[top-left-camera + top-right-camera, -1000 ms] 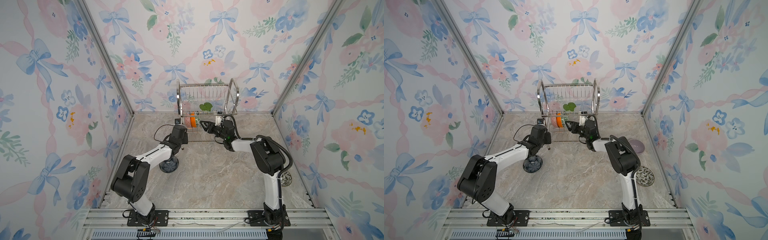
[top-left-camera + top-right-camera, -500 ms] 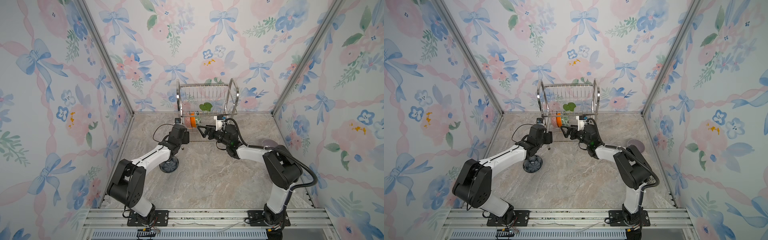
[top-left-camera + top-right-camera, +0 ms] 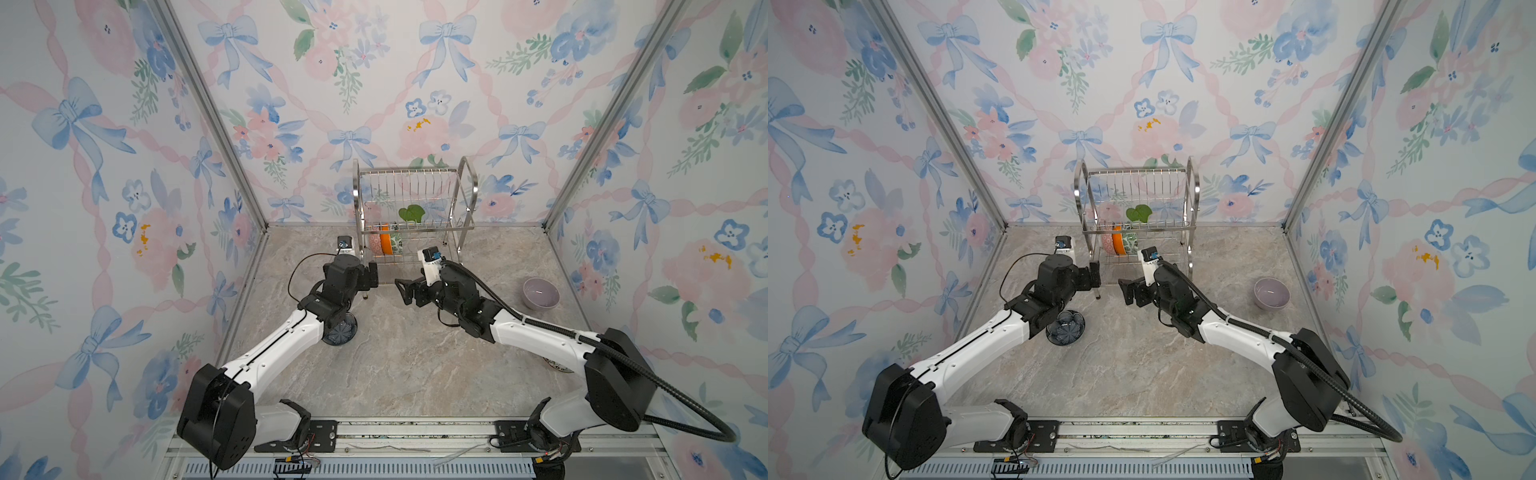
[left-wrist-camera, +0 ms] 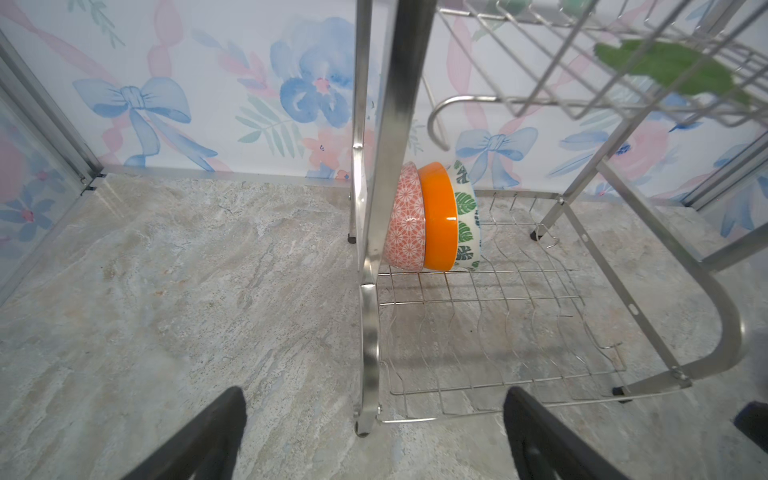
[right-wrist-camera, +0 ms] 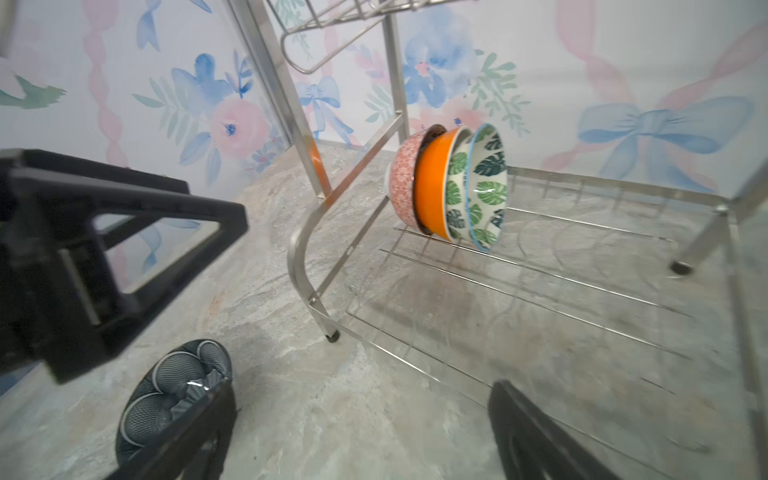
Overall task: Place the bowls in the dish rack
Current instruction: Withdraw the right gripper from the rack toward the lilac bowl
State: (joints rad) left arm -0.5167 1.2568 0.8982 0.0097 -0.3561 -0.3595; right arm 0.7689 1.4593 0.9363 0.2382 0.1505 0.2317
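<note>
Bow-printed floral walls (image 3: 374,83) are enclosing a marbled tabletop (image 3: 395,374). At upper centre of both top views, the dish rack (image 3: 415,170) is standing near the back wall. Just below it, the left gripper (image 3: 372,275) is hovering beside the rack's front left leg, jaws spread wide and empty. The right gripper (image 3: 402,293) is facing it, equally spread and empty. A pink-patterned bowl (image 4: 405,220), an orange bowl (image 4: 438,216) and a leaf-print bowl (image 4: 467,216) are leaning nested on edge at the lower tier's left end. A lilac bowl (image 3: 540,293) is sitting upright at centre right. A dark blue bowl (image 3: 343,332) is lying partly under the left arm.
</note>
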